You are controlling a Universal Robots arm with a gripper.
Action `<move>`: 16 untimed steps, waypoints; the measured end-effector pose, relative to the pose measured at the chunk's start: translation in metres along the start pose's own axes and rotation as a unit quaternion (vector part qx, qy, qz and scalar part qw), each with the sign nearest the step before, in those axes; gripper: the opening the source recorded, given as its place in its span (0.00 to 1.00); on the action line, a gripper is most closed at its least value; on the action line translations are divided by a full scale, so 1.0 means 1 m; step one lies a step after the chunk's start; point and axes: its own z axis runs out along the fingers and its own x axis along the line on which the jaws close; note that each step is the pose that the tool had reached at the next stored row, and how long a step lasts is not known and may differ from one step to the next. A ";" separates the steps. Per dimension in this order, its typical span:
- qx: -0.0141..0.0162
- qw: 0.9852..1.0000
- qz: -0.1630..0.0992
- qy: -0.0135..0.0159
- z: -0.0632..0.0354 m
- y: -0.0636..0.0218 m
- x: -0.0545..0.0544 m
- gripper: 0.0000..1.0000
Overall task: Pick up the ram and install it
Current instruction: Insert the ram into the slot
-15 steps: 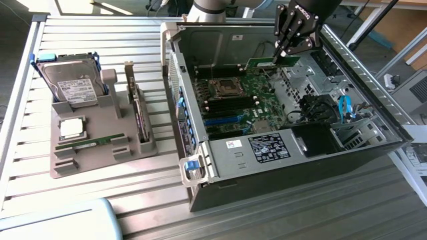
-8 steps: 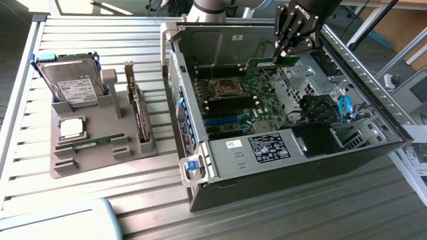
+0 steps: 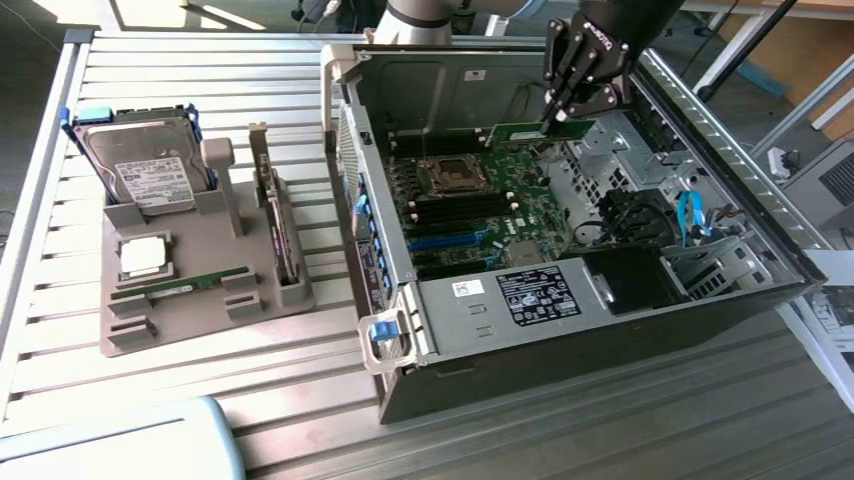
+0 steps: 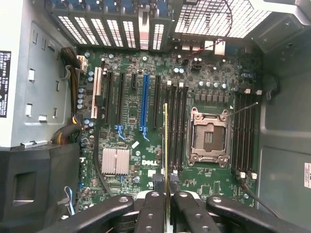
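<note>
You can read a white DELL logo (image 4: 148, 175) on the motherboard (image 4: 131, 104). The case sticker (image 3: 538, 296) and the hard drive (image 3: 154, 175) label? No luck.

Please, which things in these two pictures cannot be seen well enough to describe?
- Wrist view: the ram is edge-on; its chips are hidden, its held end covered by the pincer.
- Wrist view: a white label is cut by the picture's edge.
- Exterior view: the hard drive bears print too small to read.

Your gripper (image 3: 566, 113) hangs at a slant, fingers (image 4: 152, 211) pinched on the ram (image 4: 165, 141), which stands edgewise between the jaws.
</note>
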 end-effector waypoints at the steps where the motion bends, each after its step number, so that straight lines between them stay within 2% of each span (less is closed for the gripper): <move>1: 0.000 1.000 0.000 0.000 0.0028 -0.0004 0.000 0.14; 12: -0.001 1.000 0.004 0.000 0.0260 -0.0031 -0.006 0.14; 16: -0.001 1.000 0.004 0.000 0.0358 -0.0006 -0.008 0.14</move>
